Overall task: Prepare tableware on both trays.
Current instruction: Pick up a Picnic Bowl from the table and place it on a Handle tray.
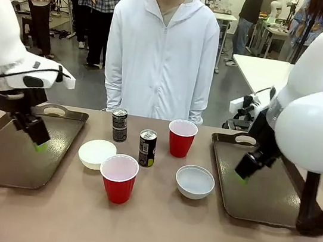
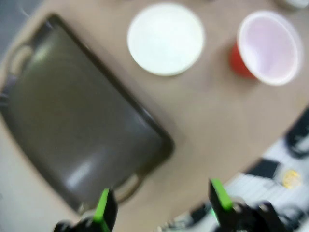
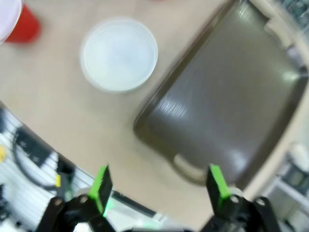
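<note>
Two dark brown trays lie bare at either end of the table: the left tray (image 1: 5,162) (image 2: 77,130) and the right tray (image 1: 260,189) (image 3: 231,101). Between them stand two red cups (image 1: 119,178) (image 1: 181,137), two dark cans (image 1: 119,125) (image 1: 147,148), a cream-white bowl (image 1: 97,153) (image 2: 165,38) and a grey-white bowl (image 1: 195,182) (image 3: 119,54). The near red cup (image 2: 268,48) shows beside the cream bowl. My left gripper (image 1: 39,145) (image 2: 161,203) hangs open over the left tray, holding nothing. My right gripper (image 1: 239,175) (image 3: 159,186) hangs open over the right tray's inner edge, holding nothing.
A person in a white hooded jacket (image 1: 162,55) stands at the far side of the table, hands out of sight. Bare tabletop (image 1: 151,234) runs along the near edge. Other people and tables are farther back.
</note>
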You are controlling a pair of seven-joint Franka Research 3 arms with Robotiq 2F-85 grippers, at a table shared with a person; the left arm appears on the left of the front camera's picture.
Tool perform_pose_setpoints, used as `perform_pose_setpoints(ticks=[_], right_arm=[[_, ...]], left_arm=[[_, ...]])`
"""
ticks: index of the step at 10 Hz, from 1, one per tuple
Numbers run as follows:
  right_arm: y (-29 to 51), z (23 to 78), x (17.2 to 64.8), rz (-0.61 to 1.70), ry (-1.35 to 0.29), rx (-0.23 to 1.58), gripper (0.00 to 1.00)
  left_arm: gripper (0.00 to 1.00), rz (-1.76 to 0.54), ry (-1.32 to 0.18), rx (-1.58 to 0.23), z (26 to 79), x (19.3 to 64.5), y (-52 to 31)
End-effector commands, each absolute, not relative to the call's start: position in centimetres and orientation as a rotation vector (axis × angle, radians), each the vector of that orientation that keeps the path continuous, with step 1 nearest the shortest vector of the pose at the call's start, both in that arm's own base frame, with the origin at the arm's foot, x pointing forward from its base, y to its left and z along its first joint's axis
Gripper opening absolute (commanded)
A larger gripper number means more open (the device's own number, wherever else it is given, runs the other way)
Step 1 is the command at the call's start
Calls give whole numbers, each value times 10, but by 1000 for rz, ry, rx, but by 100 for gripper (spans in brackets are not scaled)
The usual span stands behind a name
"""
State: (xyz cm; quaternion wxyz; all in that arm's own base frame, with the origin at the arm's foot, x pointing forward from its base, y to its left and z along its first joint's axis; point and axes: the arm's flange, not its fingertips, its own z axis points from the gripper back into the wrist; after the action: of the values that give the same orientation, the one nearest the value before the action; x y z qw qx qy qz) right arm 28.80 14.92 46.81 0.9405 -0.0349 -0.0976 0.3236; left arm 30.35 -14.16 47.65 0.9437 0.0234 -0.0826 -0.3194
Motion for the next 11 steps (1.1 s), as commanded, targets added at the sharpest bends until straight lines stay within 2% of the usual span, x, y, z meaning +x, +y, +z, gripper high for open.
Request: perform_pose_setpoints(ticks=[1, 2, 3, 4, 6, 8, 11], right_arm=[[128, 422, 232, 647, -172, -69, 100], [124, 420, 253, 652, -276, -322, 100], [148, 472, 275, 662, -161, -73, 100], [147, 475, 274, 673, -180, -150, 100], [111, 474, 296, 659, -193, 247, 100], [38, 497, 285, 554, -276, 559, 100], [-58, 475, 286, 337, -317, 828, 100]], left_arm=[[100, -618, -184, 20, 489, 293, -144], [100, -589, -282, 201, 478, 302, -147], [100, -647, -161, 37, 487, 293, -140], [100, -644, -199, 75, 493, 293, -141], [100, -551, -197, -251, 485, 311, -102], [100, -424, -285, -533, 515, 315, -23], [100, -251, -351, -797, 509, 314, 72]])
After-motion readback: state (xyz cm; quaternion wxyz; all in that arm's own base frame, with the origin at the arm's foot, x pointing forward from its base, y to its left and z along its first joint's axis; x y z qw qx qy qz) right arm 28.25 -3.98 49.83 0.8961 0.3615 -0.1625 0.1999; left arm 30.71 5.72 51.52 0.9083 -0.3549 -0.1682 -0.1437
